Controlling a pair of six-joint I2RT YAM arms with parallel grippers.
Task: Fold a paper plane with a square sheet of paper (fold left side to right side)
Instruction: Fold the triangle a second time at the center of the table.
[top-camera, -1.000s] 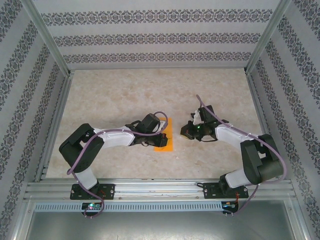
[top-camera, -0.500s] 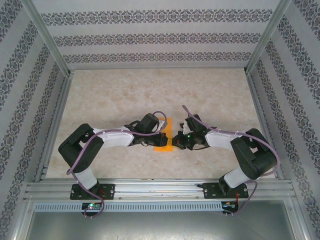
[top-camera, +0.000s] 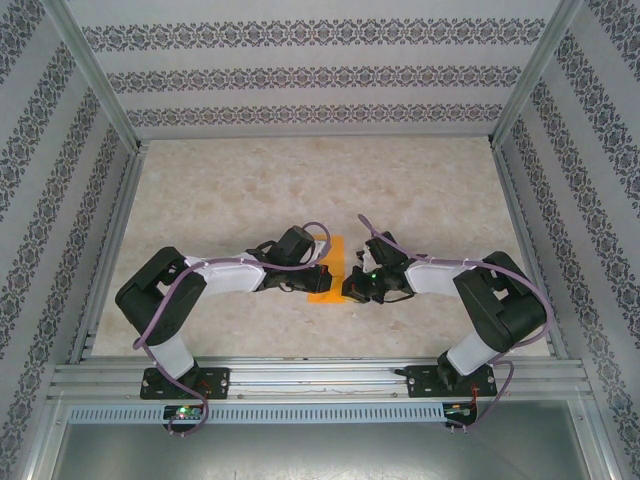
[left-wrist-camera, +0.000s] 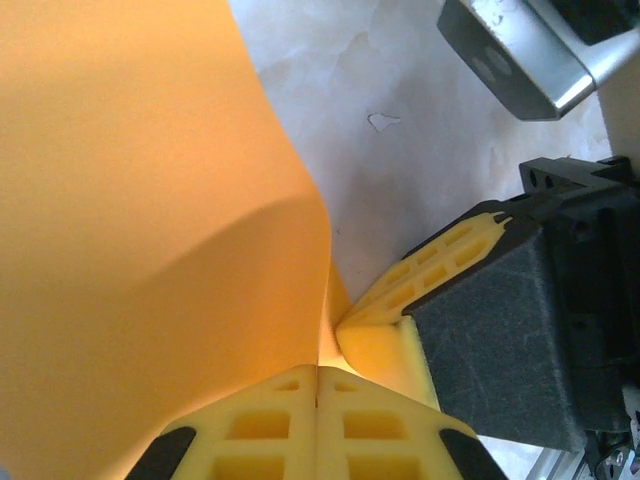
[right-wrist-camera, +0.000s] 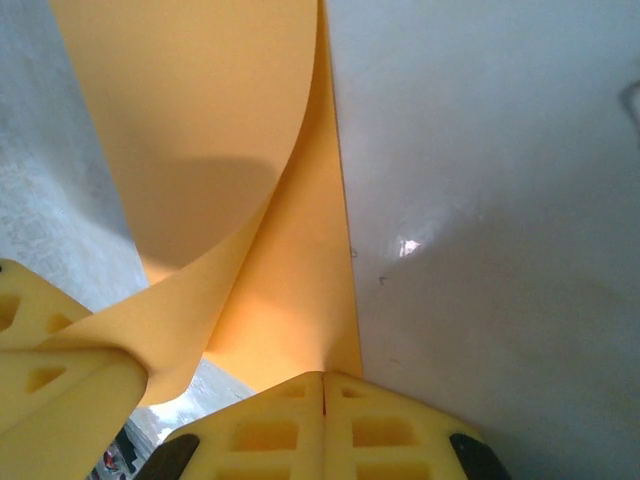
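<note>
Right claw (top-camera: 349, 287) just beside left claw (top-camera: 328, 273)

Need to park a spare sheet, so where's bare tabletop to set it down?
Crowded: the near centre, where the left gripper and right gripper both pinch the orange sheet. Free: the table beyond them, up to the patterned back wall.

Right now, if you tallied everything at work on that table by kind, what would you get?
Orange paper: 1, the square sheet of paper, curled over on itself.
Robot grippers: 2, the left gripper and the right gripper, each closed on the sheet.
Total: 3
</note>
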